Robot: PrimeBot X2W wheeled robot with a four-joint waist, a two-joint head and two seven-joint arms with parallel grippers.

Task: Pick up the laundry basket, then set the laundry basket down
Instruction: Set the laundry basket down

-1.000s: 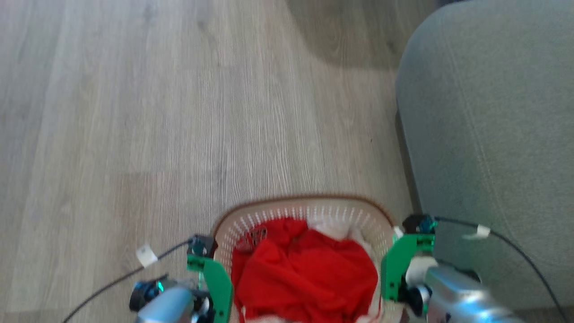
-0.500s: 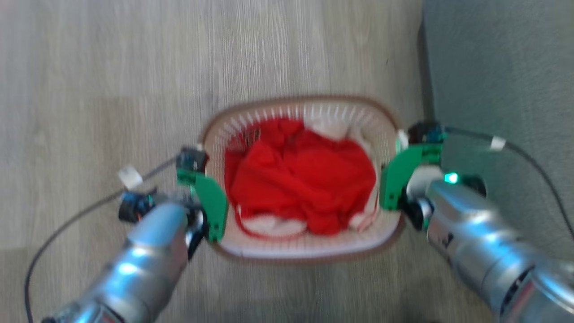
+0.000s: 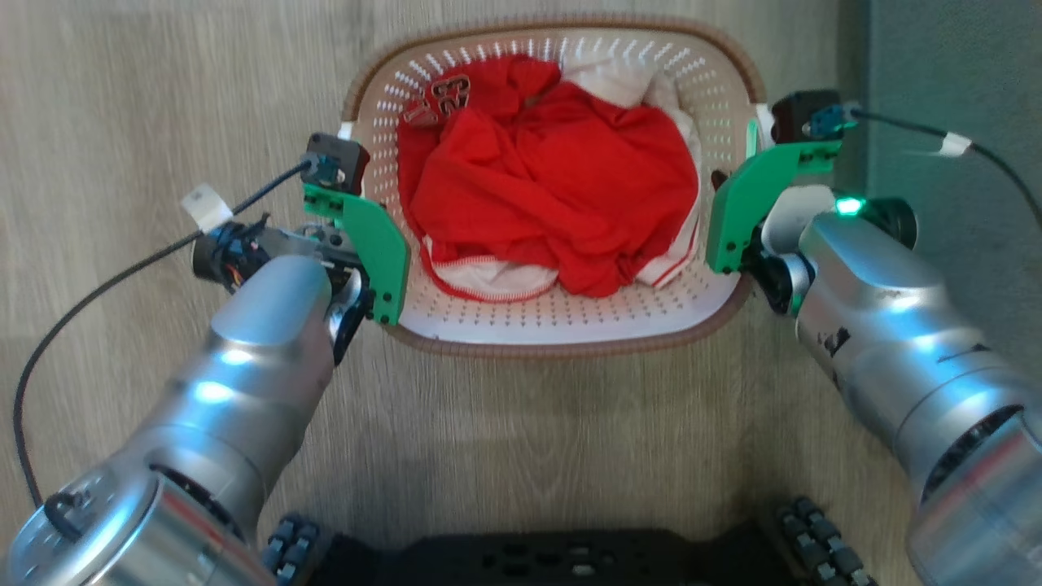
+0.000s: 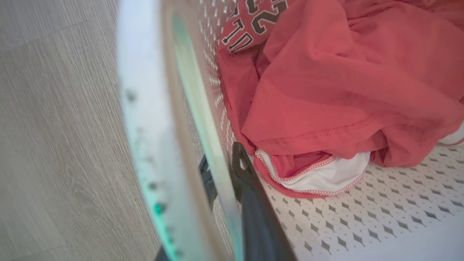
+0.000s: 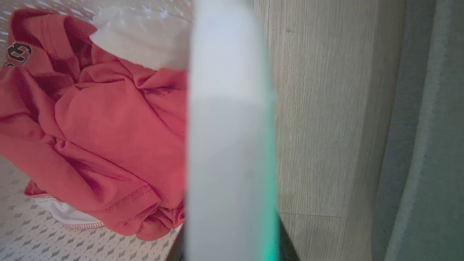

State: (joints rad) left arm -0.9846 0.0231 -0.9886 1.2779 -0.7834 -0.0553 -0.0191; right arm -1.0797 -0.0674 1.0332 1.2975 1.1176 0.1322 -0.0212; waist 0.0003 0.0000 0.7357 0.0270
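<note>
Cream plastic laundry basket, holding red clothes, lies over the wooden floor. The left gripper and the right gripper each pinch a side wall, fingers nearly closed.

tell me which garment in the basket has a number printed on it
The red shirt: its dark number print sits by the laundry basket's far left corner. The white cloth shows no print.

Looks like a home, probably a living room: pale wood-plank floor all around, grey upholstered furniture at 2 o'clock standing on it, and at 12 o'clock a basket heaped with crumpled clothes, a red jersey uppermost.
</note>
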